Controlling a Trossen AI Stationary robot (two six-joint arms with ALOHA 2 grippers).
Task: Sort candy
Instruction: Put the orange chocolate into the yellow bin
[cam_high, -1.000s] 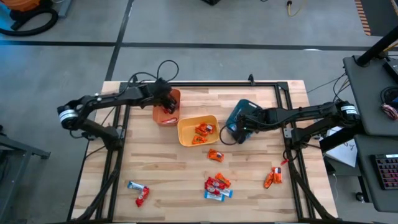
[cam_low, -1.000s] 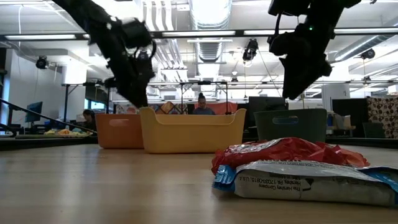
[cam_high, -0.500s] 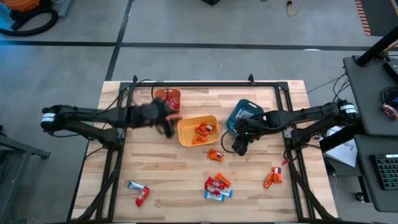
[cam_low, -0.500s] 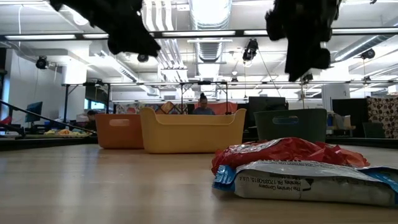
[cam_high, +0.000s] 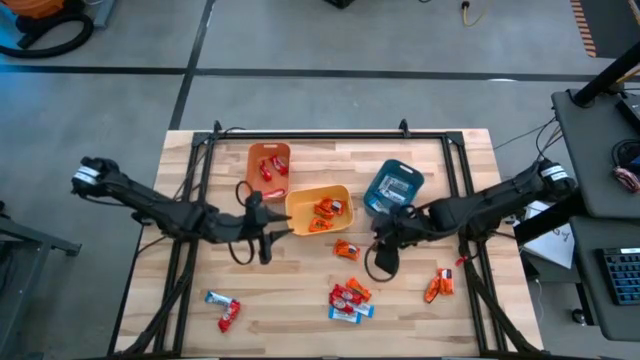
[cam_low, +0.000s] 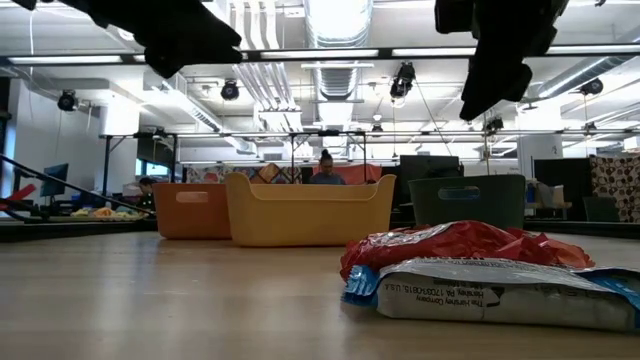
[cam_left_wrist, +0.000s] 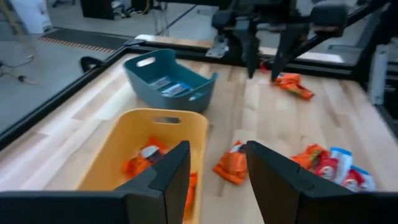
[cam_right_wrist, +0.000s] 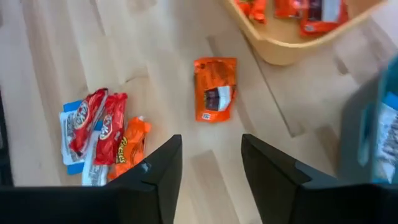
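The candy lies loose on the wooden table: one orange packet (cam_high: 346, 249) (cam_right_wrist: 214, 89), a mixed pile of red, orange and blue-and-white pieces (cam_high: 350, 300) (cam_right_wrist: 102, 134), orange pieces (cam_high: 438, 285) at the right, and a blue and a red piece (cam_high: 222, 308) near the front left. My left gripper (cam_high: 272, 226) (cam_left_wrist: 217, 152) hangs open and empty just left of the yellow bin (cam_high: 318, 208), pointing toward the table's right. My right gripper (cam_high: 380, 238) (cam_right_wrist: 210, 144) hangs open and empty above the table, between the teal bin (cam_high: 393, 187) and the orange packet.
The orange bin (cam_high: 268, 170) at the far left holds red sweets, the yellow bin holds orange packets, and the teal bin holds blue-and-white bars. A black frame rail (cam_high: 330, 135) runs along the table's edges. Bare wood lies at the near right.
My left gripper has swung from over the orange bin toward the table's near edge, ending left of the yellow bin, and has turned toward the right. My right gripper has moved from the teal bin toward the near edge, nearer the lone orange packet.
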